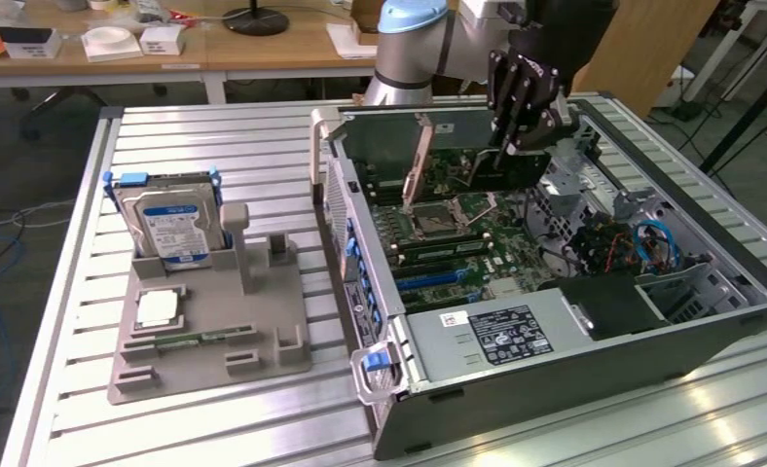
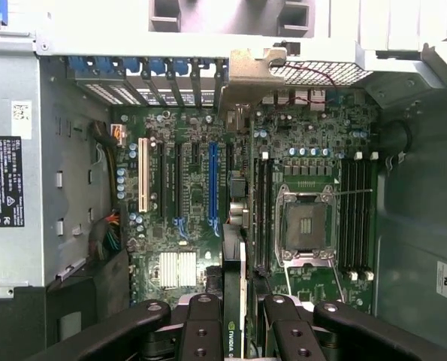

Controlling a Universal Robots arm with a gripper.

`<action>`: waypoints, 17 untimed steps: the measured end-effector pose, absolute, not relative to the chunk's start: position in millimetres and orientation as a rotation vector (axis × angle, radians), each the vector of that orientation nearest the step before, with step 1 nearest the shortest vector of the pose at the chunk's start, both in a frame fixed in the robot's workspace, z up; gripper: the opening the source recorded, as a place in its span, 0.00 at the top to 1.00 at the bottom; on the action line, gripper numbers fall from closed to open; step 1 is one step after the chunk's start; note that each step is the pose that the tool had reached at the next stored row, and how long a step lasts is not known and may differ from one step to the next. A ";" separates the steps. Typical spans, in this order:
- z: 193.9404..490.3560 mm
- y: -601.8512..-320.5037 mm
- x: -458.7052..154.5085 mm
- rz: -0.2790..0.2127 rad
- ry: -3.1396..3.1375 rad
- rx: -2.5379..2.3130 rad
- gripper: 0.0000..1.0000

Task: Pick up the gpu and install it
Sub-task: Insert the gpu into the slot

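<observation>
exterior view: a slatted metal desk carries an open computer case lying on its side, on the half of the desk toward the exterior view's right. a robot arm reaches in from the desk's far edge, and its black fingers point down into the far end of the case. they grip the gpu, which hangs upright over the green motherboard. at the near end of the case sits a silver power supply with a black label. toward the desk's edge on the exterior view's left lies a grey holder tray. a hard drive with a blue-white label stands upright at the tray's far end, and a narrow green memory stick lies flat nearer the desk's front edge.

wrist view: looking down along the fingers, which are pinched on the gpu from both sides. the card is seen edge-on, with its silver end bracket against the case's slot wall. it runs between a blue expansion slot and the open processor socket. whether its lower edge touches the board cannot be told.
</observation>
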State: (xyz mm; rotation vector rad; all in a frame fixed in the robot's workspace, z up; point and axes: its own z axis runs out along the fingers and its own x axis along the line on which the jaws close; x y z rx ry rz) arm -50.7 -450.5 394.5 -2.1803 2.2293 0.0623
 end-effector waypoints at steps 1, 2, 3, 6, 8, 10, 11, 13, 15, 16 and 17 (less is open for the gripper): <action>393.7 -450.5 -50.7 0.062 2.229 -2.180 0.74; 392.9 -450.5 -50.7 0.062 2.229 -2.180 0.74; 392.0 -450.5 -50.7 0.062 2.229 -2.180 0.74; 389.6 -450.5 -50.8 0.062 2.229 -2.180 0.74; 387.7 -450.5 -50.9 0.062 2.229 -2.180 0.74; 385.9 -450.5 -50.9 0.062 2.229 -2.180 0.74; 385.0 -450.6 -51.0 0.062 2.229 -2.180 0.74; 383.3 -450.5 -51.0 0.062 2.229 -2.180 0.74; 381.6 -450.5 -51.1 0.062 2.229 -2.180 0.74; 380.6 -450.5 -51.1 0.062 2.229 -2.180 0.74; 379.8 -450.5 -51.1 0.062 2.229 -2.180 0.74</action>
